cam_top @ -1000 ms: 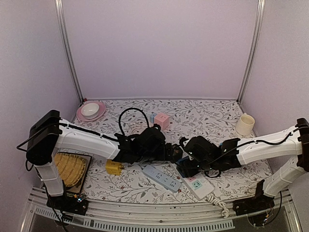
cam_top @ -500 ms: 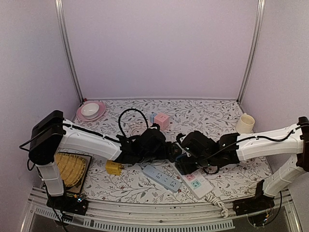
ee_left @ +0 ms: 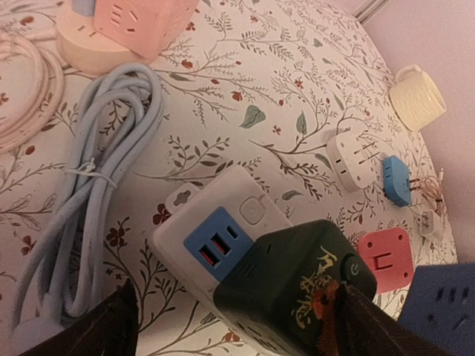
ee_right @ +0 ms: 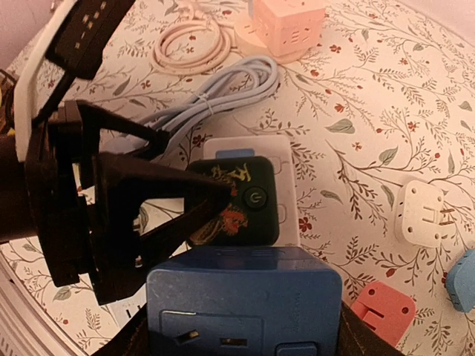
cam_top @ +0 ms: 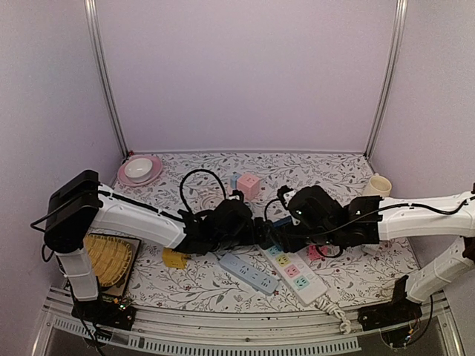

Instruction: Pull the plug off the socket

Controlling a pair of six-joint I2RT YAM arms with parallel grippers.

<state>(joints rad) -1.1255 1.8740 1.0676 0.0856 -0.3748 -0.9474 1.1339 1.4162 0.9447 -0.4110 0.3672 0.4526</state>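
A white power strip [cam_top: 295, 272] with coloured sockets lies at the table's middle; the left wrist view shows its blue USB end [ee_left: 215, 241]. A black cube adapter [ee_left: 297, 293] is plugged into that end and also shows in the right wrist view [ee_right: 236, 202]. My left gripper [cam_top: 257, 236] is open and straddles the strip's end, with one fingertip [ee_right: 221, 194] touching the black cube. My right gripper [ee_right: 245, 330] is shut on a blue cube plug [ee_right: 245, 297]. It holds the plug above the strip, clear of the sockets, and it shows in the top view [cam_top: 282, 221].
A grey-blue power strip [cam_top: 249, 272] lies left of the white one, beside a coiled blue cable [ee_left: 111, 148]. Loose red [ee_left: 384, 259], white [ee_left: 351, 159] and blue [ee_left: 396, 179] plugs lie to the right. Also present are a pink cube socket [cam_top: 249, 185], a yellow plug [cam_top: 175, 258], a cream mug [cam_top: 377, 190] and a pink plate [cam_top: 139, 170].
My right gripper has lifted and moved slightly back with the blue cube plug, uncovering the white strip's sockets. My left gripper has stayed at the strip's end.
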